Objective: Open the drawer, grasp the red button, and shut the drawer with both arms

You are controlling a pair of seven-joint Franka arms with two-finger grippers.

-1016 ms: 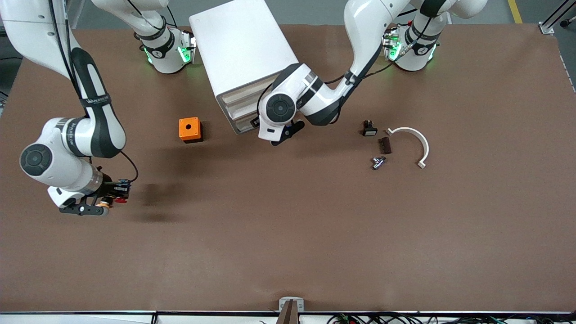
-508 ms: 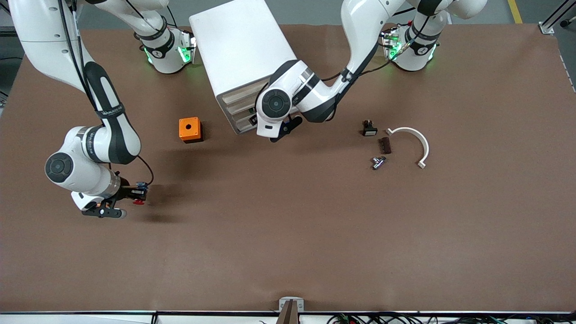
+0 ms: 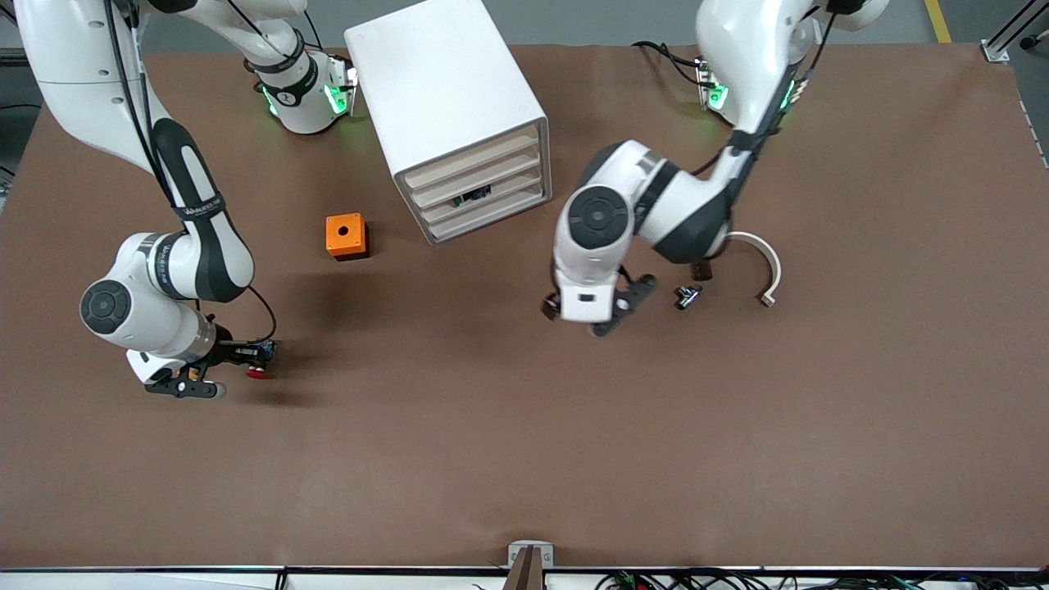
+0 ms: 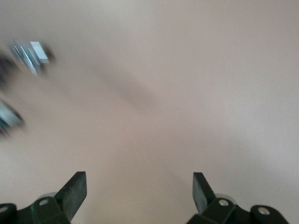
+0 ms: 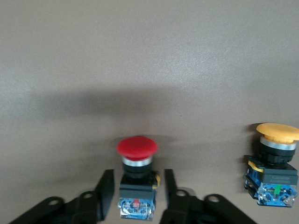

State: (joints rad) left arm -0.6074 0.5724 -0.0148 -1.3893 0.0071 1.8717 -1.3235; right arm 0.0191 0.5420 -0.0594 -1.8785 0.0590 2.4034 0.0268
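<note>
The left gripper (image 3: pixel 597 310), jaws spread wide and empty, has swung away from the drawer cabinet (image 3: pixel 459 123), whose drawers now sit flush. The right gripper (image 5: pixel 135 198) has loosened around the red button (image 5: pixel 136 179), which rests on the table (image 3: pixel 524 442) beside a yellow-capped button (image 5: pixel 275 163), nearer the front camera than the orange box (image 3: pixel 345 235).

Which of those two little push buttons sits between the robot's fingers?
The red-capped button, standing between the right hand's parted fingers. The yellow-capped button stands apart beside it, outside the fingers.

Bare table (image 3: pixel 524 442) nearest the camera, cabinet (image 3: pixel 447 106) and orange box (image 3: pixel 345 236) farther back
</note>
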